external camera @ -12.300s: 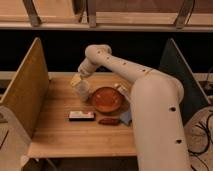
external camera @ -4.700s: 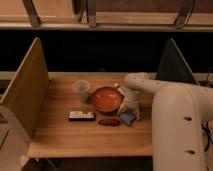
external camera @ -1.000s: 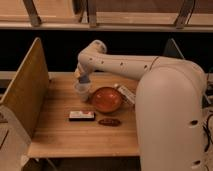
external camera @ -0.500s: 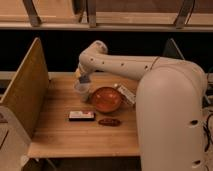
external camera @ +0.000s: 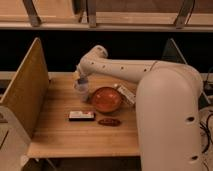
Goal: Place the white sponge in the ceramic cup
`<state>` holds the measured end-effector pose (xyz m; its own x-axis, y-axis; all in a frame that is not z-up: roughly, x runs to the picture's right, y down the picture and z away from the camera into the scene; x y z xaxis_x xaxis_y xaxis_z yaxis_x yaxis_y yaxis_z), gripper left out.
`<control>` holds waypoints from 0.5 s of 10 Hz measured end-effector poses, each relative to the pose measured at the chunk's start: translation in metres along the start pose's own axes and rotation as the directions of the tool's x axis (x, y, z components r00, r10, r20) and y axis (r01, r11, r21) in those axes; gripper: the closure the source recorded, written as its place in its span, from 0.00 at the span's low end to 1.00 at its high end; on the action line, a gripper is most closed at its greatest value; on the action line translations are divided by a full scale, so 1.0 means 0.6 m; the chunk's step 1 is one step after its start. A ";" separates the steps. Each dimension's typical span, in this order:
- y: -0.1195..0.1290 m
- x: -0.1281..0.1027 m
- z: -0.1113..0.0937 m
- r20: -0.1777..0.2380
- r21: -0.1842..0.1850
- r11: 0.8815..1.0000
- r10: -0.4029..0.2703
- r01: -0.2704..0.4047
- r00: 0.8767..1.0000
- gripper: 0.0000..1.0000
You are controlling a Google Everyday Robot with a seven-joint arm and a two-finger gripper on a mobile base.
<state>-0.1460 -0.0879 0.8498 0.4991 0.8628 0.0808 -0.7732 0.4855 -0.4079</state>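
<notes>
The ceramic cup is small, pale and round, and stands on the wooden table just left of the orange bowl. My gripper hangs right above the cup's mouth, with the white arm stretching in from the right. A pale bluish patch, the white sponge, shows at the gripper's tip, right at the cup's rim. I cannot tell whether the sponge is still held or rests in the cup.
The orange bowl sits mid-table. A white oblong bar with dark marks and a small brown piece lie in front of it. A pale piece lies right of the bowl. A wooden side panel stands on the left.
The gripper has fetched the sponge and come back to the cup's mouth. The sponge no longer lies right of the bowl, where it was several seconds ago.
</notes>
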 end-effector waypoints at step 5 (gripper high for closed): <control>0.039 0.001 0.037 0.014 -0.076 0.994 -0.075 0.076 0.997 0.99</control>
<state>-0.1726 -0.0731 0.8607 0.5498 0.8260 0.1239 -0.7015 0.5372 -0.4683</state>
